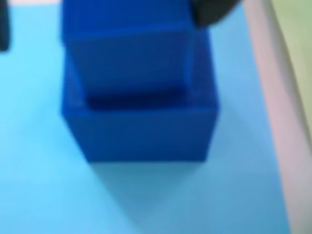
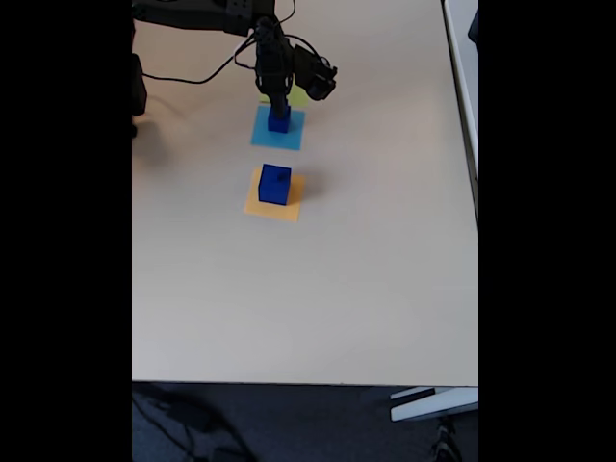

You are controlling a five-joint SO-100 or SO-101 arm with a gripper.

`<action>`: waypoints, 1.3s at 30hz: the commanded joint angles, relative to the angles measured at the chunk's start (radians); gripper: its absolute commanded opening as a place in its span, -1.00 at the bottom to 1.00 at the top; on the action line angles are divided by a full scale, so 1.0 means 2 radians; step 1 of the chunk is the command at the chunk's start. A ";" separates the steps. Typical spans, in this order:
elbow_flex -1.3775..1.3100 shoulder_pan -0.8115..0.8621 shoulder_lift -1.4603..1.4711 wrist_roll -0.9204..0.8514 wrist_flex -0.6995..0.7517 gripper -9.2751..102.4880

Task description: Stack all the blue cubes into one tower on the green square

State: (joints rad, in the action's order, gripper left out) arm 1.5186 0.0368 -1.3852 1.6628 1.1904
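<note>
In the wrist view, a smaller blue cube stands on a larger blue cube, and both rest on the flat light-blue square. My gripper straddles the smaller cube. The right finger sits at the cube's top corner, and the left finger stands well apart from it. The fixed view shows the gripper pointing down onto this stack. Another blue cube sits on the orange square. The green square peeks out behind the gripper, and the wrist view shows its edge.
The three squares lie in a line at the far middle of the beige table. A black cable trails left from the arm. The table's front edge runs along the bottom and its right edge is far from the squares.
</note>
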 commanded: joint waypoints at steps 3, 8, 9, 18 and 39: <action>-0.025 -0.001 -0.039 -0.025 -0.010 -0.41; -0.074 -0.004 -0.031 -0.039 0.000 -0.41; -0.087 -0.004 -0.027 -0.044 0.000 -0.41; -0.198 -0.008 0.000 -0.079 -0.005 -0.41; -0.098 0.132 -0.051 -0.196 -0.031 -0.44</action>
State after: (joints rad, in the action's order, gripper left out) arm 1.3100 0.2807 -1.3883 1.2778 1.1428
